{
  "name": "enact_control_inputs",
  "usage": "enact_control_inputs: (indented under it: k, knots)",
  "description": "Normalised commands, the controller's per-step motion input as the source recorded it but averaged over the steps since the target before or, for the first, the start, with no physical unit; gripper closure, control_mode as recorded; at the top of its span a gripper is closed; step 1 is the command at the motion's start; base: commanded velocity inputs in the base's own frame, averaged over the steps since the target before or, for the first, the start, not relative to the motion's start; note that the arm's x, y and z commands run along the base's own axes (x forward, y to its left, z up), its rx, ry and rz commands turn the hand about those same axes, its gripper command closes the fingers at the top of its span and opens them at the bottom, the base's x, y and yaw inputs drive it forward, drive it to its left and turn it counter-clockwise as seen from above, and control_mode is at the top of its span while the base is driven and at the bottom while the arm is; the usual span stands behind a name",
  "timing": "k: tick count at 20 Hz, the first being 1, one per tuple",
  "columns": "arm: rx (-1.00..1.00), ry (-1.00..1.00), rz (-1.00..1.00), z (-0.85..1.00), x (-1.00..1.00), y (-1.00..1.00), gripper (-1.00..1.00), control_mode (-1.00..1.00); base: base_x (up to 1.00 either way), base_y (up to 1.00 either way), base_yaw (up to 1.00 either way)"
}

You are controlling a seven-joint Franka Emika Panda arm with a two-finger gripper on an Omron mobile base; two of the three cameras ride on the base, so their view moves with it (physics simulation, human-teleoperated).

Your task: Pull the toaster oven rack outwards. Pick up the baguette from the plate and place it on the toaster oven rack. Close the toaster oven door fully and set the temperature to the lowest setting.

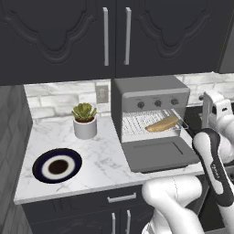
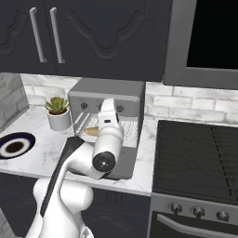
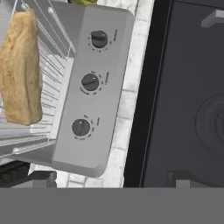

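The grey toaster oven (image 1: pixel 151 89) stands open on the marble counter, its door (image 1: pixel 157 153) folded down flat. Its wire rack (image 1: pixel 137 123) is slid outwards over the door. The golden baguette (image 1: pixel 162 124) lies on the rack's right part. In the hand view the baguette (image 3: pixel 19 70) sits left of the three knobs (image 3: pixel 90 82) on the front panel. My gripper (image 1: pixel 210 103) hangs open in front of the oven's right side, holding nothing. The navy plate (image 1: pixel 57 165) lies bare near the counter's front left.
A potted succulent (image 1: pixel 84 119) stands left of the oven. A dark stove (image 2: pixel 200 158) adjoins the counter on the right. Dark upper cabinets (image 1: pixel 114 32) hang above, and my own arm (image 2: pixel 104 153) crosses in front of the oven door.
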Motion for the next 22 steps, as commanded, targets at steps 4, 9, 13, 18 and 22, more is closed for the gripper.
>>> enact_control_inputs:
  k: [4,9,13,18,22]
  knots:
    - [-0.07,0.24,0.02,0.44,-0.56,-0.16,-1.00,-1.00,0.00,0.00,0.00]
    - [-0.15,0.29,0.00,0.04,-0.50,-0.01,-1.00,-1.00,0.00,0.00,0.00]
    - [-0.14,0.19,0.00,-0.24,-0.45,0.00,-1.00,-1.00,0.00,0.00,0.00]
    - [-0.19,0.22,0.07,-0.41,-0.24,0.03,-1.00,-1.00,0.00,0.00,0.00]
    - [-0.24,0.24,0.21,-0.35,-0.05,0.25,-1.00,-1.00,0.00,0.00,0.00]
